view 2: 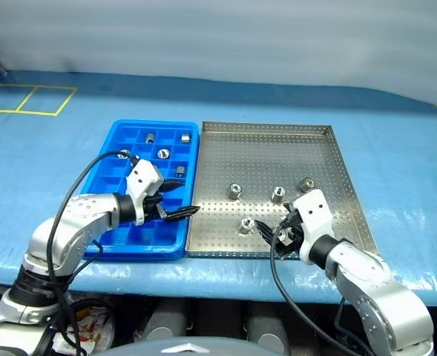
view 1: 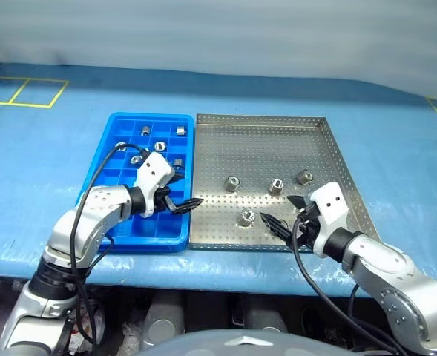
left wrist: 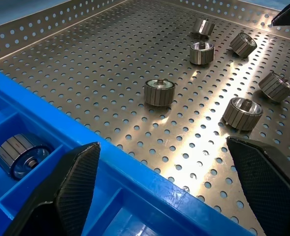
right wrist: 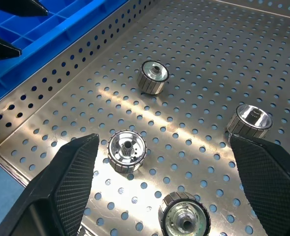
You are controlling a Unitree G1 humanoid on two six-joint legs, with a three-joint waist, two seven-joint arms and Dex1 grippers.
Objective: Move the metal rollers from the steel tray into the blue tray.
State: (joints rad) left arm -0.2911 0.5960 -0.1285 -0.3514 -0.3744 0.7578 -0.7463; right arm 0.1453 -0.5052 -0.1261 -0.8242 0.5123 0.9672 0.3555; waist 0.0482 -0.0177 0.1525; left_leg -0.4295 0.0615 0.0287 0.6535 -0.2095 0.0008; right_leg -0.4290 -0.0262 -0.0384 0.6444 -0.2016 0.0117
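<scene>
Across the views I count six small shiny silver-grey metal rollers [view 1: 276, 187] left on the large square perforated steel tray [view 1: 277, 137], sitting in its near half. About five more already sit in compartments of the bright blue plastic gridded tray [view 1: 122, 233] just beside it on the blue-covered worktop [view 1: 47, 156]. I judge the job roughly half done.

My left gripper [view 1: 179, 194] hovers over the blue tray's near right edge, fingers spread, nothing between them. My right gripper [view 1: 286, 213] hangs over the steel tray's near rim, close to the nearest roller [view 1: 247, 216], fingers also spread and empty.

Left wrist view: one roller [left wrist: 20, 153] rests in a blue compartment; loose rollers lie apart on the perforated sheet beyond.

Right wrist view: four rollers lie ahead between wide-open fingers [right wrist: 61, 191], none touched. All six on the steel tray remain to be carried across.
</scene>
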